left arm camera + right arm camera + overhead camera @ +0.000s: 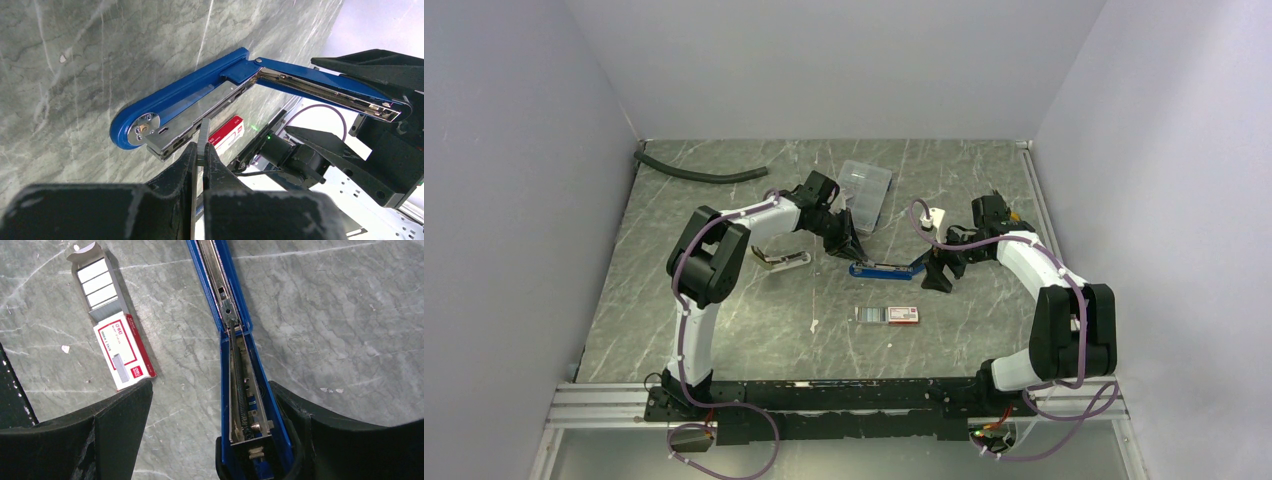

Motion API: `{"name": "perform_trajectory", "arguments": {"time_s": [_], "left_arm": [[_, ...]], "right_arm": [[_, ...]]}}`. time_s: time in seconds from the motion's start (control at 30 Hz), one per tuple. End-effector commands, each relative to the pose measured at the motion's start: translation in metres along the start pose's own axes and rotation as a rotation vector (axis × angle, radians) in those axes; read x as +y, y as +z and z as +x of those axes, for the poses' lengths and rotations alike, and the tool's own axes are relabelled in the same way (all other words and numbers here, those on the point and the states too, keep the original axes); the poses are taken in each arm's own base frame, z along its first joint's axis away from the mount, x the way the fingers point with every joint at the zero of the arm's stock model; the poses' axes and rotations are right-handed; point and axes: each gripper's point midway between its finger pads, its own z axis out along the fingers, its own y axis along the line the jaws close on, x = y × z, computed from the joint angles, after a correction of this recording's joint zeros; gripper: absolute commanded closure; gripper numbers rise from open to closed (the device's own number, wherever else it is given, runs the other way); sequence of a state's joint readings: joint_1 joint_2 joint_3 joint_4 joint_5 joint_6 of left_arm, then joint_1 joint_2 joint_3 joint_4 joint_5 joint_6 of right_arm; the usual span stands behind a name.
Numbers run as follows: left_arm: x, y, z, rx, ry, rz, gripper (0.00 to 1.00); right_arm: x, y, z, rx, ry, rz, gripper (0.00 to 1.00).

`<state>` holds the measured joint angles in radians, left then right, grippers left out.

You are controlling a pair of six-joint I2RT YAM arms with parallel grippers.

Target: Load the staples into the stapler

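Note:
The blue stapler (885,268) lies open in the middle of the table, its lid swung up to the right. My left gripper (848,248) is shut on a thin silvery strip of staples (204,136) and holds it just over the front end of the metal magazine (197,107). My right gripper (935,275) is open wide around the raised lid (245,390), which lies against its right finger (320,435). The white staple box with a red end (122,347) lies flat, its grey tray (97,285) pulled out with more strips.
A clear compartment case (865,190) stands at the back behind the left gripper. A black hose (699,175) lies at the back left. A second, pale stapler (782,260) lies left of the blue stapler. A white scrap (815,325) lies near the staple box (891,315).

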<state>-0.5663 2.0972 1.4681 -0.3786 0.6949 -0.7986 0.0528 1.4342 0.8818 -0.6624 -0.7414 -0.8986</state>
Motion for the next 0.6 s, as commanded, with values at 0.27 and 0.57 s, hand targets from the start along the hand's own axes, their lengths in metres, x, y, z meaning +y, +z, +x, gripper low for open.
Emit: {"name": "perform_trajectory", "arguments": {"time_s": [0.27, 0.57], "left_arm": [[-0.0051, 0.0029, -0.0017, 0.007, 0.015, 0.018, 0.97], [-0.0047, 0.0031, -0.0026, 0.005, 0.019, 0.015, 0.97]], "right_arm": [[-0.0053, -0.0048, -0.0146, -0.037, -0.041, 0.001, 0.14], [-0.0049, -0.0050, -0.0149, -0.037, -0.042, 0.001, 0.14]]}}
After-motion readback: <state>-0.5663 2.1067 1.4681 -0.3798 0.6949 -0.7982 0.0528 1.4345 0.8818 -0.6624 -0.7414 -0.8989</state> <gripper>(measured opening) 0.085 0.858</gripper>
